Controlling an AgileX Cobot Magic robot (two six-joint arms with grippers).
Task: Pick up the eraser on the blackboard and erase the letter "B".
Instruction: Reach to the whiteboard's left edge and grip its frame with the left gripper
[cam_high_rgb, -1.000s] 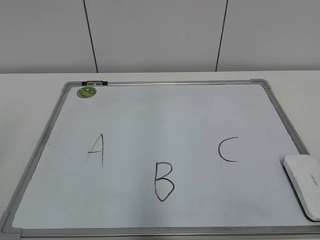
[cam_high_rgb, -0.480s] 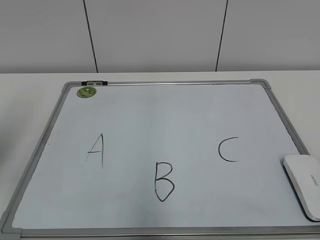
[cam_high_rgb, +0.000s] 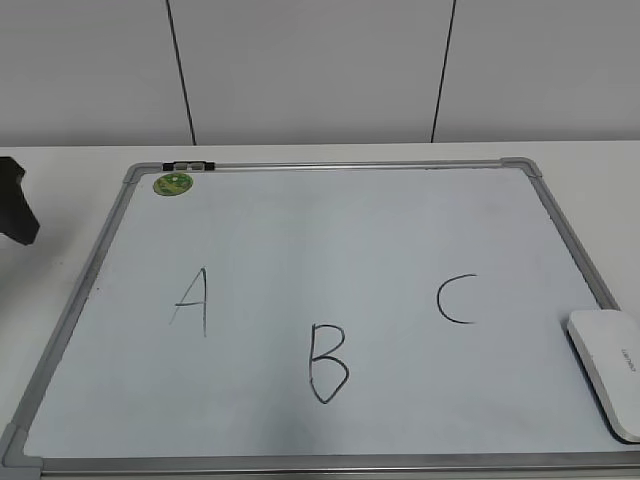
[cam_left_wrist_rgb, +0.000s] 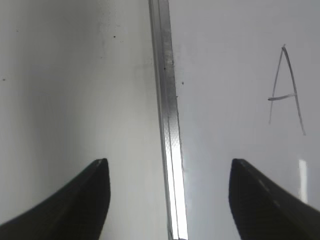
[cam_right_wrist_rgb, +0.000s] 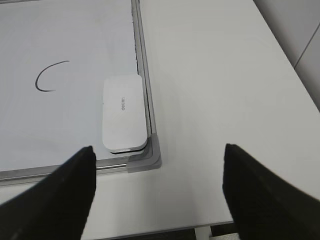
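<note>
The white eraser (cam_high_rgb: 610, 373) lies on the blackboard (cam_high_rgb: 330, 165) at its near right corner; it also shows in the right wrist view (cam_right_wrist_rgb: 123, 112). The black letter "B" (cam_high_rgb: 328, 362) stands whole at the board's front middle, between "A" (cam_high_rgb: 192, 300) and "C" (cam_high_rgb: 456, 299). My left gripper (cam_left_wrist_rgb: 167, 167) is open and empty, hovering over the board's left frame (cam_left_wrist_rgb: 167, 120); its dark tip shows at the left edge of the exterior view (cam_high_rgb: 15, 200). My right gripper (cam_right_wrist_rgb: 157, 155) is open and empty, above the table just off the board's corner (cam_right_wrist_rgb: 145, 161), short of the eraser.
A small green round magnet (cam_high_rgb: 173, 184) and a black clip (cam_high_rgb: 188, 165) sit at the board's far left corner. The white table (cam_right_wrist_rgb: 210, 90) extends to the right of the board, with its front edge (cam_right_wrist_rgb: 200, 227) near my right gripper. A wall stands behind.
A dark part of my left arm has come into the exterior view at the left edge. The eraser, board and letters have not moved.
</note>
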